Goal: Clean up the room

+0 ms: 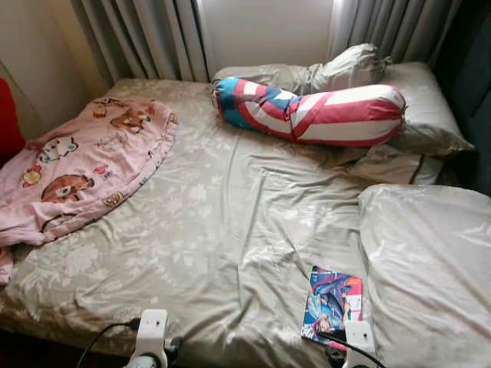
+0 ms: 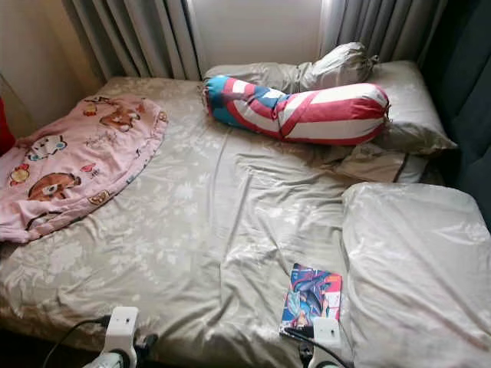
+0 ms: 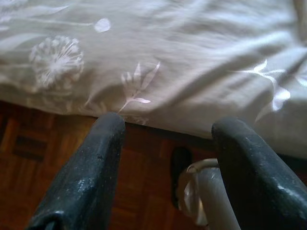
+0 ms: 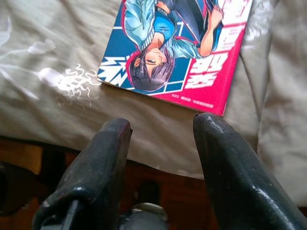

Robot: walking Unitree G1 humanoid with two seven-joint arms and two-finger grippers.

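A comic book (image 1: 331,303) with a blue and red cover lies flat on the bed's grey flowered sheet (image 1: 222,230), near the front edge on the right. My right gripper (image 4: 160,127) is open just short of the book (image 4: 182,45), at the bed's edge, with nothing between its fingers. Over at the front left edge of the bed my left gripper (image 3: 168,124) is open too, pointing at the sheet's hem (image 3: 158,72) above the wooden floor. Both wrists (image 1: 152,337) (image 1: 359,341) show at the bottom of the eye views.
A pink cartoon-print blanket (image 1: 77,165) is bunched on the bed's left side. A red, white and blue bolster (image 1: 314,111) lies across the head, before grey pillows (image 1: 414,100). A large grey pillow (image 1: 430,268) lies right of the book. Curtains (image 1: 146,38) hang behind.
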